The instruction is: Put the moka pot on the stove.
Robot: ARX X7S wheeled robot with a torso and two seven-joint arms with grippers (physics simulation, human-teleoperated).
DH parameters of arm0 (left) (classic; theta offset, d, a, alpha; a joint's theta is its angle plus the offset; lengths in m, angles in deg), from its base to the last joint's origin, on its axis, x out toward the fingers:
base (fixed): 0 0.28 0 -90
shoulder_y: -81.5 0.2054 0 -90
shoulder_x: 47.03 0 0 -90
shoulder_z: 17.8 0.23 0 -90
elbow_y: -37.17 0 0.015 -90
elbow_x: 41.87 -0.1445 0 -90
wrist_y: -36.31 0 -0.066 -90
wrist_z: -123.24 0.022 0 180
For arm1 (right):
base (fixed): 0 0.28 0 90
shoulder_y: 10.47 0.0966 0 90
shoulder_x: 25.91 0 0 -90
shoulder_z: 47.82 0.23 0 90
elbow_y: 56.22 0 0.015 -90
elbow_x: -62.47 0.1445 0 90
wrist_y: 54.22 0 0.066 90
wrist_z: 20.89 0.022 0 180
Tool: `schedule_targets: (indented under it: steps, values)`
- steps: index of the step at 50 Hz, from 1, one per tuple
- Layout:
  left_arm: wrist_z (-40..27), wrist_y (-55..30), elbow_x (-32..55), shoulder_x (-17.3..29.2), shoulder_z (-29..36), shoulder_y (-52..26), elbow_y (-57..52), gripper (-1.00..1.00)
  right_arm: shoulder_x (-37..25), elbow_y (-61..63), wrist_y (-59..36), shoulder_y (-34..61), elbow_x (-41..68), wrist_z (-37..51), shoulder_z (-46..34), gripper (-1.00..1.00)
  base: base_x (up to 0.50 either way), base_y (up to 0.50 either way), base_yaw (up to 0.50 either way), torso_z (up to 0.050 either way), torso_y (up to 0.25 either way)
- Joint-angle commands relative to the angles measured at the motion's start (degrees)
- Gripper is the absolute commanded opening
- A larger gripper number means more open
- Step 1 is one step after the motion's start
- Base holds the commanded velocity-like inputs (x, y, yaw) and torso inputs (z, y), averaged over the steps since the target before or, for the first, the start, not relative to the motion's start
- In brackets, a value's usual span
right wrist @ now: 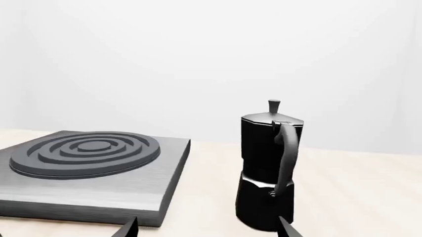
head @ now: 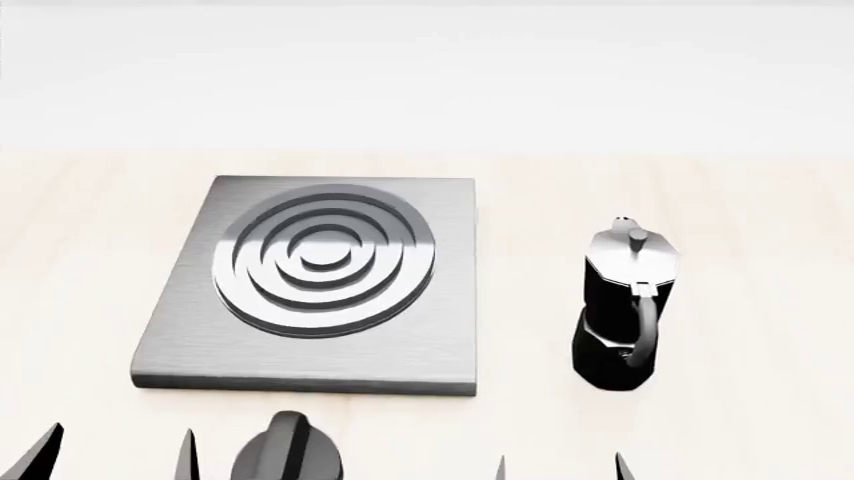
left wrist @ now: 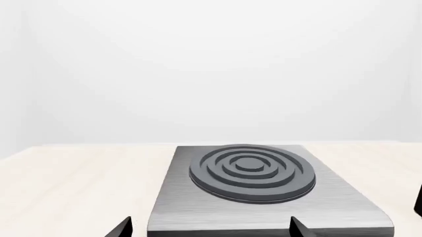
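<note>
Just starting: moka pot (head: 625,305), black with flat sides and a shiny silver lid, standing on the pale tabletop (head: 747,200) near its right edge, just beside the flat grey stove (head: 174,345), not on it. Right fingers (right wrist: 287,229) and left fingers (left wrist: 125,228) both spread apart, holding nothing. Next, probably: reach the right ones around the pot's narrow middle, squeeze, lift onto the round rings.

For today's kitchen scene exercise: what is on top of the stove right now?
Nothing stands on the stove; its ring burner is bare. The moka pot stands upright on the table beside it, apart. What lies under the stove is hidden.
</note>
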Motion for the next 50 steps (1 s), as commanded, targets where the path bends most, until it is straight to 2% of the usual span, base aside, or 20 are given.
schedule_targets:
  steps: [1,50]
  values:
    - [1.46,1.2,0.38,-0.34,-0.76,-0.61,1.97,1.0,0.6,0.37,-0.68,-0.11,-0.84,-0.48,0.56,1.0,0.0,0.11,0.0,0.0,0.0]
    - [0.14,1.55,1.26,0.8,0.35,-0.99,2.27,1.0,-0.31,0.42,-0.79,0.12,-0.05,0.5,-0.85,1.0,0.0,0.11,0.0,0.0,0.0]
